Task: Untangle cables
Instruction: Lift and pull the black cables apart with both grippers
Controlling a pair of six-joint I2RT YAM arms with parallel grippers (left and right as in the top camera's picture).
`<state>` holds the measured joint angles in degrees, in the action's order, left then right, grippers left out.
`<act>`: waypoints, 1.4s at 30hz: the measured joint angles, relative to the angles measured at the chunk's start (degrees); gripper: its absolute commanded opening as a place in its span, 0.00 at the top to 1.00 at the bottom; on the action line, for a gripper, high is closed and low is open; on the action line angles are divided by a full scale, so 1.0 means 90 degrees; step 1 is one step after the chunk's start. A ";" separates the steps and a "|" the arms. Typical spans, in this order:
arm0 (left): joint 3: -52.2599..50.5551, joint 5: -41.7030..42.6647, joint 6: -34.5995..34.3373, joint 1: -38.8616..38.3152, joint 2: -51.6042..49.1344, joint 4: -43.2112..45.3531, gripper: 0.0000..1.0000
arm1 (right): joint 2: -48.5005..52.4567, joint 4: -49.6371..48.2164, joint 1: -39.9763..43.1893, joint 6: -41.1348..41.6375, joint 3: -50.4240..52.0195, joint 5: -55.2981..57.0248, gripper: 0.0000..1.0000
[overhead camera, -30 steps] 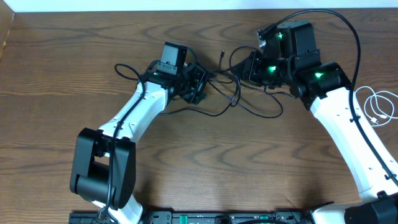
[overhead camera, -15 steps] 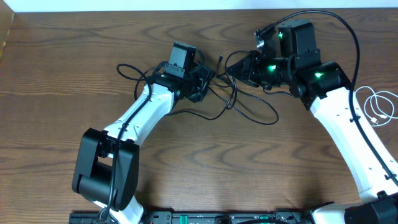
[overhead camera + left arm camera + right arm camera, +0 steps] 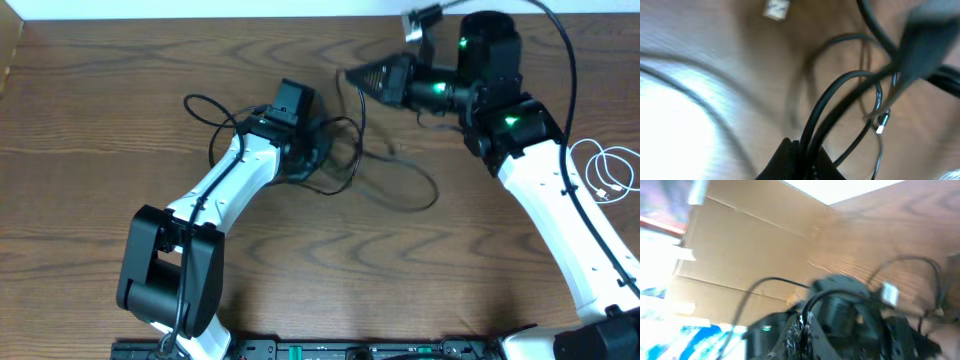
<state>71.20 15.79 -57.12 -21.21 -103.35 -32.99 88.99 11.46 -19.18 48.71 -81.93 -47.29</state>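
Separation looked to us unfinished between the two black cords, though the white cable (image 3: 605, 170) lay coiled alone by the right edge of the worktop (image 3: 100, 200). It was well apart from the black cords (image 3: 812, 127), which sprawled in loops across the middle. The left gripper (image 3: 312, 150) had its jaws clamped on black strands near the centre. The right gripper (image 3: 350, 76), jaws together on another stretch of black cord, held it close to the far edge. We judged the step in hand to be pulling the black loops open. Next, the two grips would need drawing apart slowly, with an eye on any crossing that tightened.
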 measured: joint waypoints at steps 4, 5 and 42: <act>0.0002 -0.0253 0.0894 0.0289 -0.0029 -0.0891 0.92 | 0.0012 -0.1387 0.0597 0.0539 -0.0010 -0.0325 0.99; 0.0002 -0.0301 0.1149 0.0452 -0.0029 -0.1032 0.92 | 0.0010 -0.1445 0.0784 0.0590 -0.0015 -0.0340 0.99; -0.0032 0.3351 0.3738 0.1710 0.3657 0.0002 0.93 | 0.1559 0.3398 0.0007 -0.6851 -0.0049 0.2494 0.16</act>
<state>70.91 45.95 -23.49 -5.82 -70.43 -32.97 103.02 42.04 -19.11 -12.95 -82.37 -24.84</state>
